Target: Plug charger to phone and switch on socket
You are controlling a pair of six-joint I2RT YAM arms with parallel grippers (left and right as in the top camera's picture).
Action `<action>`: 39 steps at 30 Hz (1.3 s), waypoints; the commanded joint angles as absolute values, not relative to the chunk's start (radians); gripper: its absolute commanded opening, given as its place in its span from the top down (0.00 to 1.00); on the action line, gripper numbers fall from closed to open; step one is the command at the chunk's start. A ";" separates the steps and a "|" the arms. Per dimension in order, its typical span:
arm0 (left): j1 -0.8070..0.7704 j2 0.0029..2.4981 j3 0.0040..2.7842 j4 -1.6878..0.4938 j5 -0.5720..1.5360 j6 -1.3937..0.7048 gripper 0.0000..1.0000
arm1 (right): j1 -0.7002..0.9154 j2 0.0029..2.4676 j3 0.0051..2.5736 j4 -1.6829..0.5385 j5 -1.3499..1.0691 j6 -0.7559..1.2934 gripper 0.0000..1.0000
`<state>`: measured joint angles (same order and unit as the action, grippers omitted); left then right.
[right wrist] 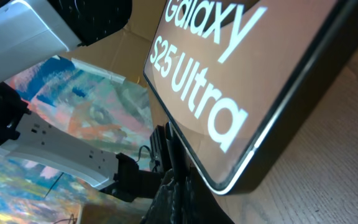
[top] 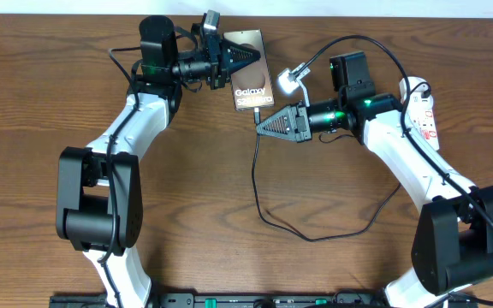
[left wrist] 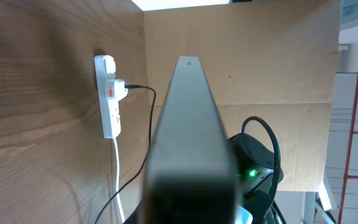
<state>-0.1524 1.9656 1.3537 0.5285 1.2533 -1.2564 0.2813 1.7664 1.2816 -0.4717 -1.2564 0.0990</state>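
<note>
Squeezing the phone [top: 251, 81] in left gripper [top: 253, 54], pinching the charger [top: 254, 171] tip in right gripper [top: 259, 128]; white Galaxy lettering showing.

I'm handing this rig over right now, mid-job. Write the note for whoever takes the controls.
Left gripper: shut on the phone, lettering up, at its far end.
Right gripper: shut on the charger cable near its tip, just off the phone's near end.
Power strip: far right, with a white plug carrying the black cable in it.
Done: phone and cable gripped, tip brought to the phone.
Left: the views don't show whether the tip is seated. Check it and push it in if needed, then press the strip's switch, whose state cannot be read.
</note>
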 commanded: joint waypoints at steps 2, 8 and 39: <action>-0.149 1.928 1.383 0.542 1.271 -1.248 0.93 | 0.289 1.762 1.282 -0.464 -1.227 0.145 0.99; -0.149 1.928 1.383 0.559 1.271 -1.247 0.92 | 0.289 1.762 1.282 -0.456 -1.222 0.183 0.99; -0.157 1.928 1.383 0.800 1.381 -1.242 0.93 | 0.289 1.762 1.282 -0.350 -1.241 0.337 0.99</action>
<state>-0.1524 1.9656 1.3537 0.7773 1.3155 -1.2526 0.2867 1.7664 1.2812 -0.3588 -1.2316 0.3294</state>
